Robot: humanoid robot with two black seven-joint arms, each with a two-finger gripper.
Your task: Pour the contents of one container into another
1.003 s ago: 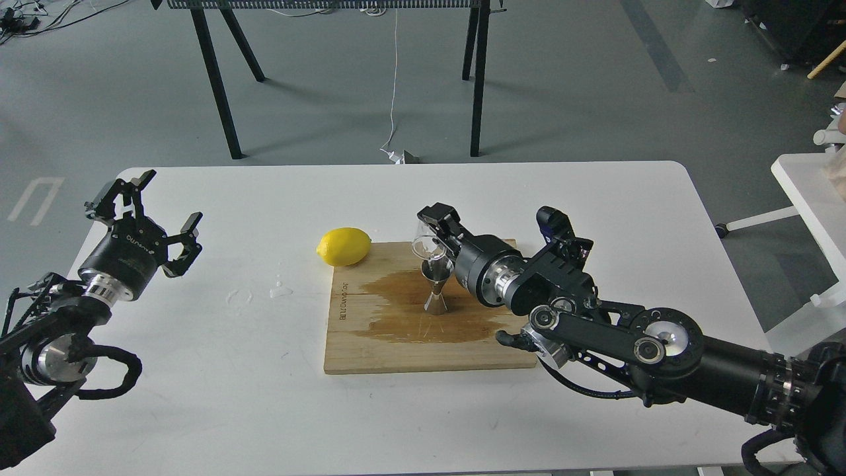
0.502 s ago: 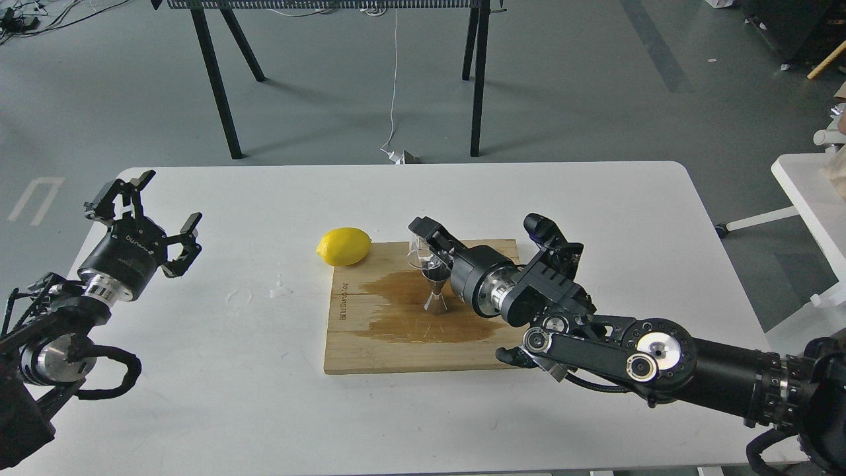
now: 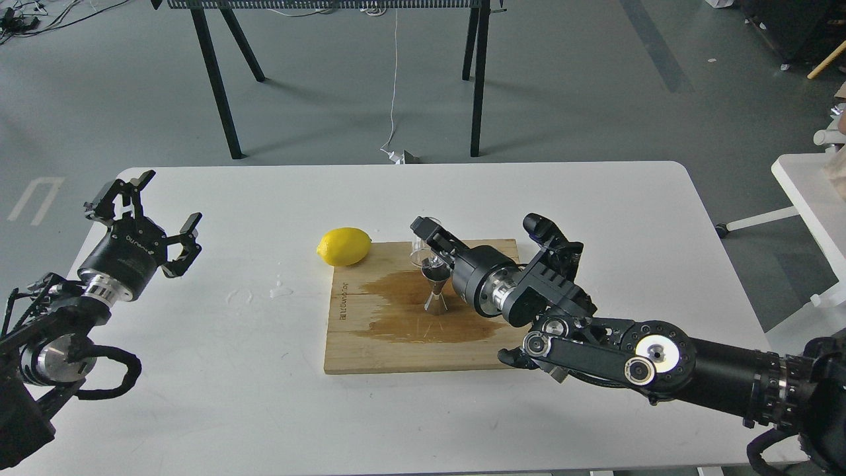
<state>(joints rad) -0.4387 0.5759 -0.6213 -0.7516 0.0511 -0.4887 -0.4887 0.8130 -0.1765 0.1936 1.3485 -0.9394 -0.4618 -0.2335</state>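
Head view: at frame centre, the right gripper (image 3: 426,241) is closed around the clear glass cup (image 3: 420,250), holding it just above and behind the mouth of the steel jigger (image 3: 435,289). The jigger stands upright on the stained wooden board (image 3: 370,344), directly below the cup, so any pour must tip forward and down. At far left, the left gripper (image 3: 147,211) hovers wide open, holding nothing, well apart from the lemon (image 3: 344,246).
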